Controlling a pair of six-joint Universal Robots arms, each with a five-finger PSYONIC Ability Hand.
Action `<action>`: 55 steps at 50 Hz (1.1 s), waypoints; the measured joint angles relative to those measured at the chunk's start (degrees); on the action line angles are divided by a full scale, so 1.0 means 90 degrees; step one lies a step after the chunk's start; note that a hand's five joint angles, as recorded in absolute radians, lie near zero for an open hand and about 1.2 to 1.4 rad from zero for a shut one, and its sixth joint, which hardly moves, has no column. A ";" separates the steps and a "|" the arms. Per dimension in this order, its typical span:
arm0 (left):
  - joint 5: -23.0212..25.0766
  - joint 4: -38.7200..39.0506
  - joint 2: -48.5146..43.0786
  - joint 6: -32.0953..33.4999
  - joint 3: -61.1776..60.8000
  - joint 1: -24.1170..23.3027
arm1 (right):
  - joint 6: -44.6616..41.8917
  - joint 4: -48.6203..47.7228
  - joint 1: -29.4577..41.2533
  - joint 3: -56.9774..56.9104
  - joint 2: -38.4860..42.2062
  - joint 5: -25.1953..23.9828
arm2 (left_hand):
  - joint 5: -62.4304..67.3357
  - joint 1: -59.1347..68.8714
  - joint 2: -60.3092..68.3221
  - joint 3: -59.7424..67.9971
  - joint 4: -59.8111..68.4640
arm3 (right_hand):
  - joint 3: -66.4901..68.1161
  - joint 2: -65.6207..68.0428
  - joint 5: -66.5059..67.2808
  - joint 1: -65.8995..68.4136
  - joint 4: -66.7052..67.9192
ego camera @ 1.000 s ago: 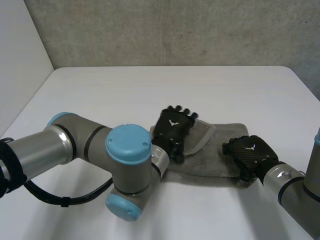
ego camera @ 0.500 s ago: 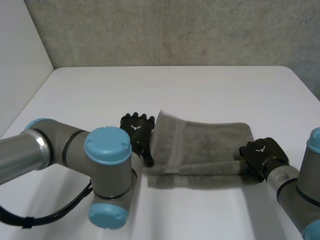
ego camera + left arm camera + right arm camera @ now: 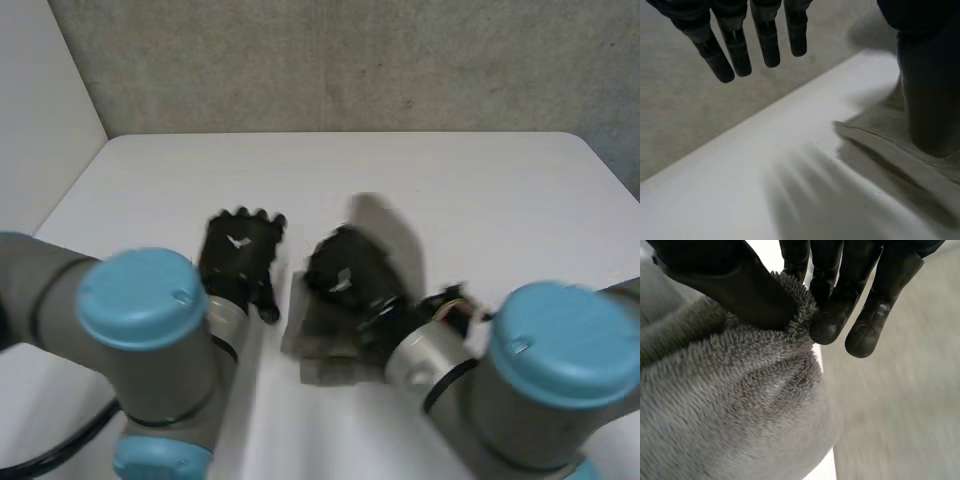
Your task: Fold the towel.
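Right hand (image 3: 725,280): thumb and fingers pinch a bunched edge of the grey towel (image 3: 740,405), lifted above the white table (image 3: 450,170). Left hand (image 3: 238,258): fingers straight, slightly spread, empty, just beside the towel.

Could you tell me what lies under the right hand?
The grey towel, pinched by the right hand between thumb and fingers, hangs bunched over the white table. Anything beneath the towel is covered.

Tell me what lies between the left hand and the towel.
Between the left hand and the towel, the head view shows just bare table.
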 measured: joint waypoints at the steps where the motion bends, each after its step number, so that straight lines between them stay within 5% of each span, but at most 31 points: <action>1: 0.0008 0.0008 0.0108 0.0002 -0.0049 0.0124 | -0.0067 -0.0014 0.0127 -0.0054 0.0154 -0.0199 | 0.0000 0.0000 0.0000 0.0000 0.0000 | 0.0000 0.0000 0.0000 0.0000 0.0000; 8: 0.0056 0.0065 0.0552 0.0012 -0.0145 0.0725 | -0.0060 0.0308 0.0389 -0.0426 0.0921 -0.0750 | -0.0003 -0.0005 -0.0003 -0.0010 -0.0005 | -0.1029 -0.0720 -0.1084 -0.0775 -0.1011; 12: 0.0069 0.0119 0.0678 0.0006 -0.0094 0.0905 | 0.0403 0.0559 0.0300 -0.0546 0.0964 -0.0615 | -0.0033 -0.0012 -0.0018 -0.0011 -0.0013 | -0.4783 -0.4397 -0.4895 -0.4323 -0.4740; 17: 0.0115 0.0289 0.0710 -0.0046 -0.0038 0.0950 | 0.1666 0.0635 -0.0066 -0.0433 0.0398 -0.0291 | -0.0058 -0.0013 -0.0019 -0.0012 -0.0013 | -0.6971 -0.6518 -0.7192 -0.6469 -0.6895; 30: 0.0795 0.0541 0.0547 -0.0562 0.0171 0.0508 | 0.5595 0.0964 -0.1592 0.0099 -0.1001 -0.0045 | -0.0312 -0.0070 -0.0113 -0.0193 -0.0095 | -0.7001 -0.6532 -0.7340 -0.6585 -0.6897; 55: 0.1144 -0.0478 -0.0928 -0.0923 0.0188 -0.0030 | 0.5645 0.2043 -0.1825 -0.0773 0.0956 -0.0027 | -0.0437 -0.0152 -0.0219 -0.0305 -0.0187 | -0.7001 -0.6532 -0.7340 -0.6587 -0.6897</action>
